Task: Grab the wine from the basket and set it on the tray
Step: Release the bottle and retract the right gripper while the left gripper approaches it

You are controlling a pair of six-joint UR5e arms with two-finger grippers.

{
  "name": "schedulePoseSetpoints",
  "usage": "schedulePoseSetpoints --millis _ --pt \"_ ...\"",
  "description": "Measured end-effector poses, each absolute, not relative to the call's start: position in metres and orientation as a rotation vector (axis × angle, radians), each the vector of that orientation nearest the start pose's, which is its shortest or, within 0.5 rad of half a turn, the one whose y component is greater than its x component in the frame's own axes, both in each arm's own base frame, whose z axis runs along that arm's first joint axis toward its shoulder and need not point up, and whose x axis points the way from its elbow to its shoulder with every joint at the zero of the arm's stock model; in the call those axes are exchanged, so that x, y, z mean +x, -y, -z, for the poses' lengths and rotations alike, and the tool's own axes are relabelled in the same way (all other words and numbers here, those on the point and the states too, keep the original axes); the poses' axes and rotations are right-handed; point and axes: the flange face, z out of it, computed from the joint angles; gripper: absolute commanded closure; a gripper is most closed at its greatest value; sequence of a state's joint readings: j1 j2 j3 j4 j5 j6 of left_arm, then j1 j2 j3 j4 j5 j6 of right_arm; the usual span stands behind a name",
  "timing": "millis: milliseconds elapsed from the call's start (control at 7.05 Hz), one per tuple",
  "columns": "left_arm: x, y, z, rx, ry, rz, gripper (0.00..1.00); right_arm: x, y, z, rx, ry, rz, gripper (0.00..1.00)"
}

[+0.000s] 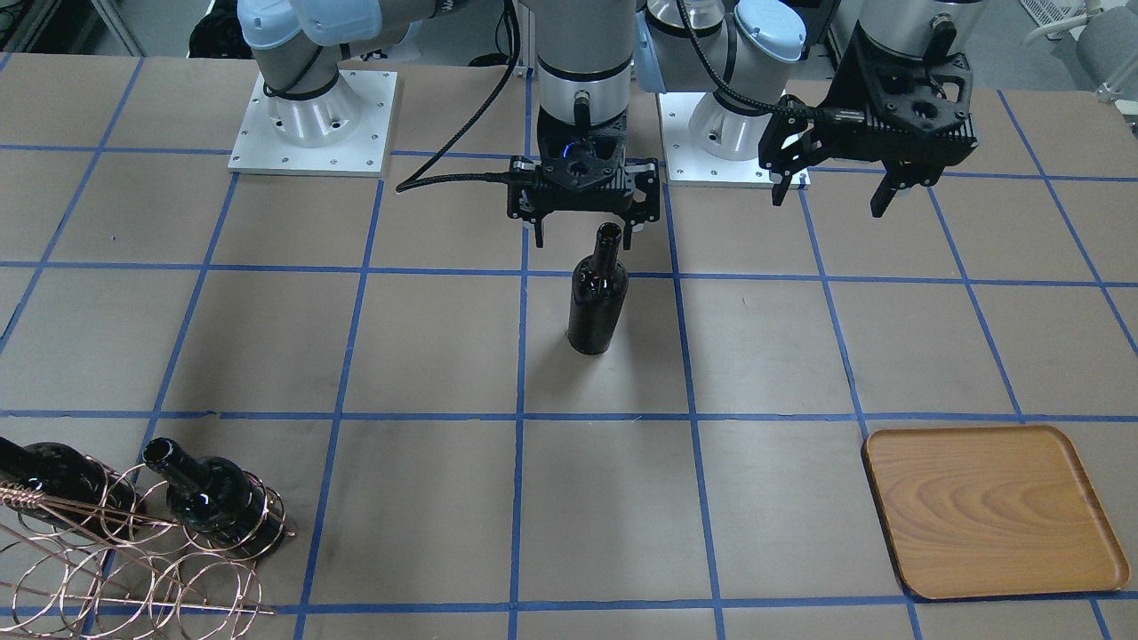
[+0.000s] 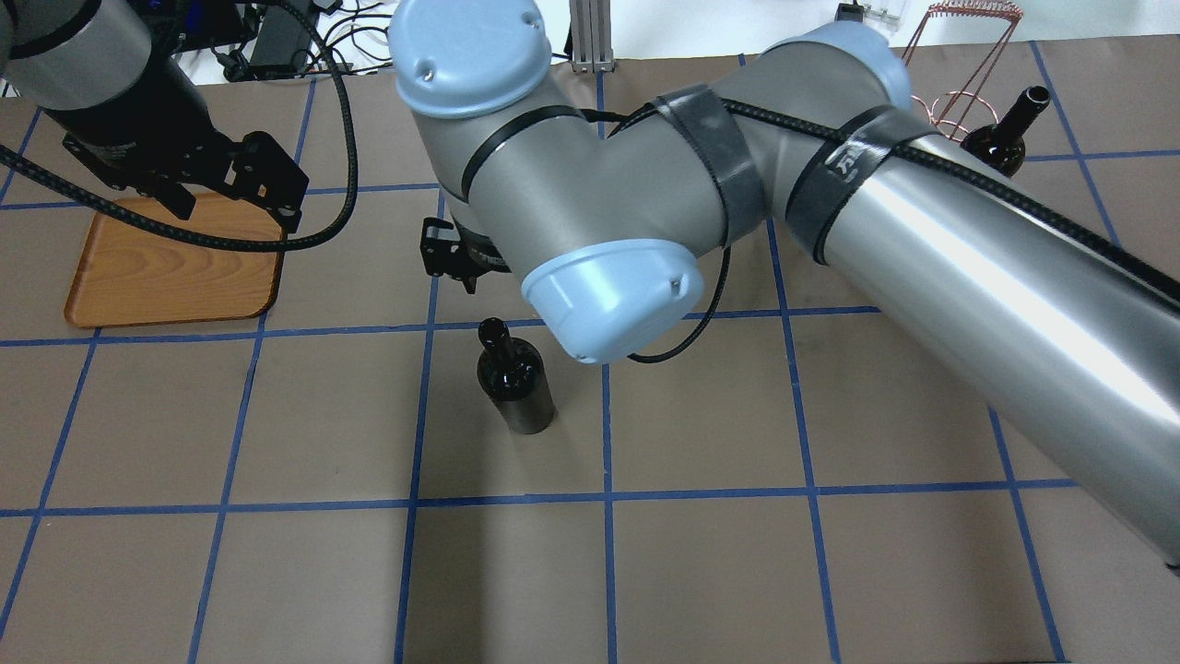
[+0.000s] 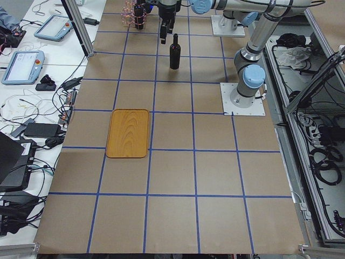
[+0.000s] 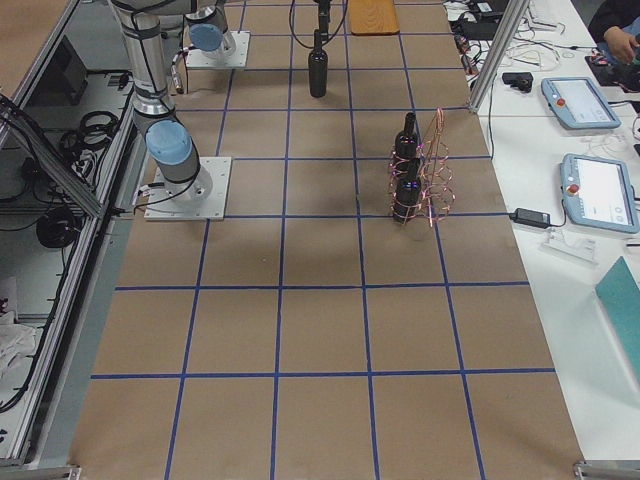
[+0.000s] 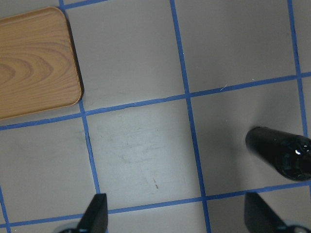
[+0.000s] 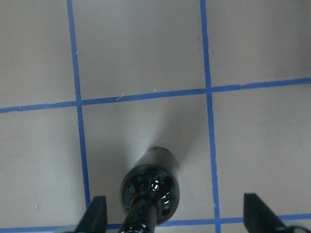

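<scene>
One wine bottle (image 1: 597, 302) stands upright on the table's middle, free of the basket; it also shows in the overhead view (image 2: 512, 378). My right gripper (image 1: 585, 236) is open, level with the bottle's mouth, fingers apart and not touching it. In the right wrist view the bottle (image 6: 150, 187) sits low, left of centre between the fingertips. My left gripper (image 1: 827, 197) is open and empty, hovering over the table. The wooden tray (image 1: 991, 511) lies flat and holds nothing. The copper wire basket (image 1: 116, 551) holds two more bottles (image 1: 218, 498).
The right arm's elbow and forearm (image 2: 645, 184) span the table in the overhead view and hide most of the right gripper. The tray's corner (image 5: 34, 58) and the standing bottle (image 5: 282, 155) show in the left wrist view. Blue tape lines grid the brown table.
</scene>
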State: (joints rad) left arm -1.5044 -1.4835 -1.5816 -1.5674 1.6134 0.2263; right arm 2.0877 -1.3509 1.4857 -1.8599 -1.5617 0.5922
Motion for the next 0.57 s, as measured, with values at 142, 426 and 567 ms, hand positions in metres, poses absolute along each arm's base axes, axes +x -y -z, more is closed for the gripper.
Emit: schedulePoseSetpoints --millis 142,426,567 --pt "-0.100 0.470 -0.521 0.217 -3.084 0.107 0.00 0.381 0.472 -0.453 0.069 -3.047 0.221 0.00" --pt "-0.112 0.473 -0.512 0.047 -3.109 0.090 0.00 0.297 0.514 -0.472 -0.085 -3.079 0.250 0.00" --pt "-0.132 0.471 -0.508 -0.020 -3.111 0.085 0.00 0.246 0.530 -0.480 -0.102 -3.099 0.230 0.00"
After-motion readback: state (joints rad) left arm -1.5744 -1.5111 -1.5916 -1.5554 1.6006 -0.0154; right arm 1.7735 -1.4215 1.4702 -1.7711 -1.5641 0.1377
